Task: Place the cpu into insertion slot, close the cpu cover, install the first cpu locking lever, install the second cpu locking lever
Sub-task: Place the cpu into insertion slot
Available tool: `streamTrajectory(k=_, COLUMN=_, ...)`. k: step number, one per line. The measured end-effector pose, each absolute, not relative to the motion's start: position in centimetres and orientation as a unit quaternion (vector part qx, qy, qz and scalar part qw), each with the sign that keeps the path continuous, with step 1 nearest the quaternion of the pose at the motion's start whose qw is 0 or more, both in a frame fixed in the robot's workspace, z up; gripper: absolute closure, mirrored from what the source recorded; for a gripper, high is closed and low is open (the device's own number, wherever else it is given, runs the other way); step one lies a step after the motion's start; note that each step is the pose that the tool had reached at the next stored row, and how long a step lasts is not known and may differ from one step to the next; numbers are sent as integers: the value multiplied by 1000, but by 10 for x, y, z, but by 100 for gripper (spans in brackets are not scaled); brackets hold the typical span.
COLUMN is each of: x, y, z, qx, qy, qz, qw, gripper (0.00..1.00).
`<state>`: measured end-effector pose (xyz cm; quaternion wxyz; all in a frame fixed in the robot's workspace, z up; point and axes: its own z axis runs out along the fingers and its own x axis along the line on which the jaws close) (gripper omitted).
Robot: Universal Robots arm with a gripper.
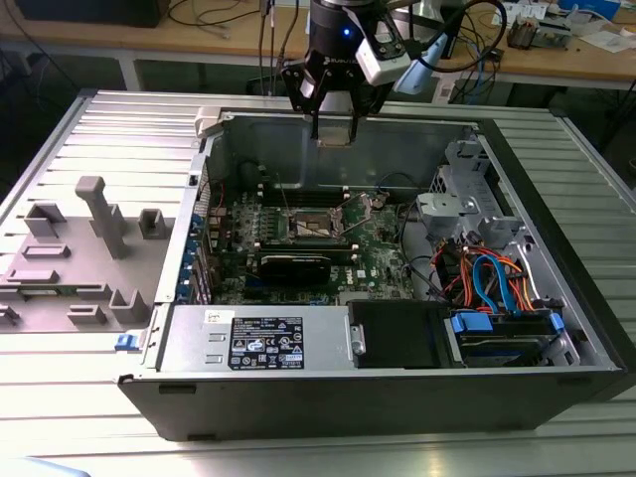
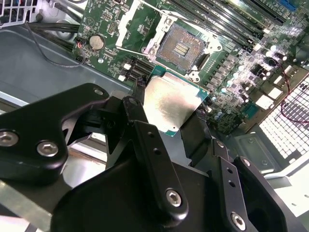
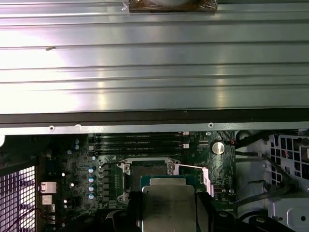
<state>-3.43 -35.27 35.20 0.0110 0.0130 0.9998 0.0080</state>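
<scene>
Tool [image 1: 335,129] with cpu [image 2: 171,104], high over case [image 1: 348,399]

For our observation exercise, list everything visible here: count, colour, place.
computer case: one, dark grey, open, exterior view's centre
circuit board: one, green, inside the case
insertion slot: one, black, silver-rimmed, empty, on the board
cpu cover: one, silver, open beside the slot
cpu: one, silver-grey, held above the board
memory slots: several, black, beside the slot
power supply: one, silver, case's near side
cables: several, blue and orange, exterior view's right
fixture tray: one, grey, exterior view's left
gripper: one, black, fingers shut on the cpu
</scene>
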Motion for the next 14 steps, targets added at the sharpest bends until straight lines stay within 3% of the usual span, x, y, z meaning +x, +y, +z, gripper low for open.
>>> streamTrajectory(k=14, x=-34, y=-353, z=348, qx=13, qy=1000, qz=8, qw=12, gripper=45)
